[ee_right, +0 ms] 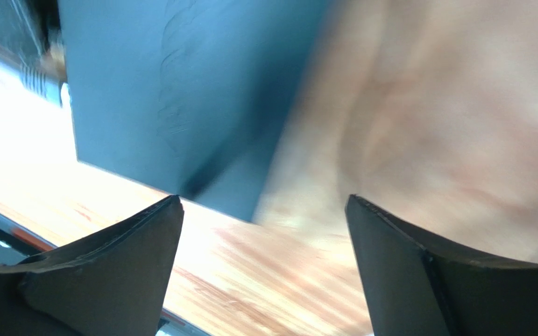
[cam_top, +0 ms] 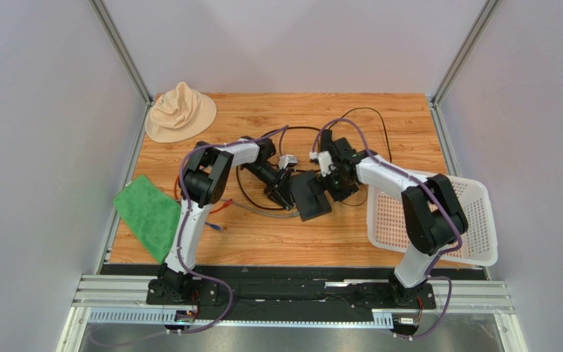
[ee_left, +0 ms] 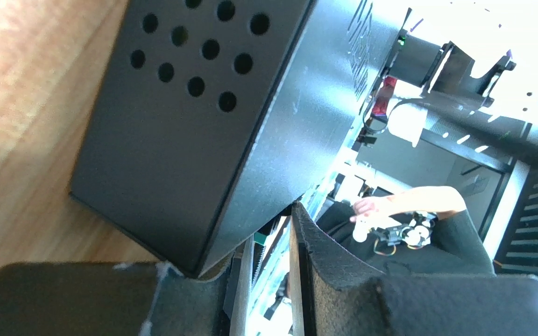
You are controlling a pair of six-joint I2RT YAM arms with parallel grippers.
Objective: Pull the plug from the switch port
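Note:
The switch [cam_top: 312,196], a flat matte-black box, lies mid-table between both arms. My left gripper [cam_top: 286,192] is at its left end, shut beside the box's corner. In the left wrist view the switch [ee_left: 201,119] shows round vent holes, its corner rests on one pad and the other fingertip [ee_left: 303,224] touches its side. My right gripper [cam_top: 333,185] hovers at the switch's right end. It is open [ee_right: 261,203] over bare wood, beside the switch [ee_right: 180,84]. A ribbed grey piece [ee_right: 39,78] sits at the switch's edge. I cannot tell if it is the plug.
A beige hat [cam_top: 181,111] lies at the back left and a green cloth [cam_top: 147,215] hangs over the left edge. A white basket [cam_top: 446,220] stands at the right. Black cables [cam_top: 369,121] loop behind the switch. A grey cable trails left.

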